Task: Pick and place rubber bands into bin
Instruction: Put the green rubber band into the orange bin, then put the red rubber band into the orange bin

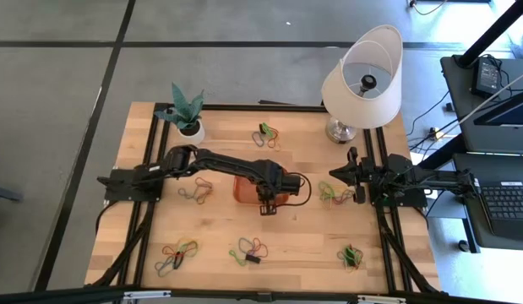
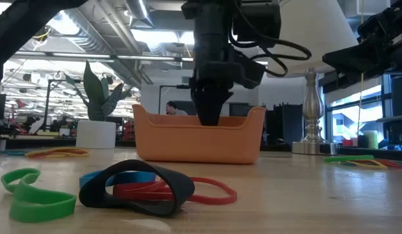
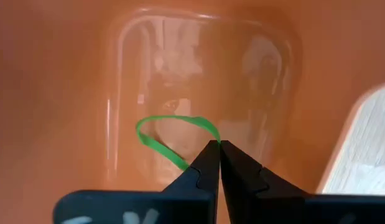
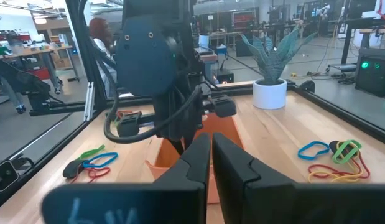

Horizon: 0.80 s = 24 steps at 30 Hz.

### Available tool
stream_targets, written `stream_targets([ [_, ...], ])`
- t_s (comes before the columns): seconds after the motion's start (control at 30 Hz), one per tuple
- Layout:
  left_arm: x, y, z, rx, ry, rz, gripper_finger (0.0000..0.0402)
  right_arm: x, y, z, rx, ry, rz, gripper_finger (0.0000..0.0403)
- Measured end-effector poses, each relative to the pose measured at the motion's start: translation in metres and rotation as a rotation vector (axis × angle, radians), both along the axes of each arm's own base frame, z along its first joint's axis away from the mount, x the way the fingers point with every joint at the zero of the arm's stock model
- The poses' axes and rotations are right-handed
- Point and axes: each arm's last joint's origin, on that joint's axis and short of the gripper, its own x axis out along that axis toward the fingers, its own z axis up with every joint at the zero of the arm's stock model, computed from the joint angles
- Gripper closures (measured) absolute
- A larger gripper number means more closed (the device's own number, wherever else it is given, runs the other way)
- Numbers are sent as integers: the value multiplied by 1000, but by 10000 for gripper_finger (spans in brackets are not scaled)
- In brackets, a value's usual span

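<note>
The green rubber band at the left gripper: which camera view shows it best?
The left wrist view: the green rubber band is pinched at the left gripper tips inside the bin. In the other views the bin's walls and the arm hide it.

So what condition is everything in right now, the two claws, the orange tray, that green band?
left gripper: shut on green rubber band, over the bin
green rubber band: pinched, hanging inside the bin
bin: upright on the table
right gripper: shut, empty, waiting at the table's right
</note>
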Motion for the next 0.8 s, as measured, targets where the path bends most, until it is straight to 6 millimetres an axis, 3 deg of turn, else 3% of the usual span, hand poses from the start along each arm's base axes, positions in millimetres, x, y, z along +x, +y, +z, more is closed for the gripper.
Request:
stream_targets([
  [0.4, -1, 3, 3, -10, -11, 130, 290, 0, 0, 0, -1, 0, 0, 380],
  [0.63, -1, 3, 42, -33, -125, 215, 299, 0, 0, 0, -1, 0, 0, 380],
  [0.8, -4, 0, 72, -43, -205, 170, 317, 0, 0, 0, -1, 0, 0, 380],
])
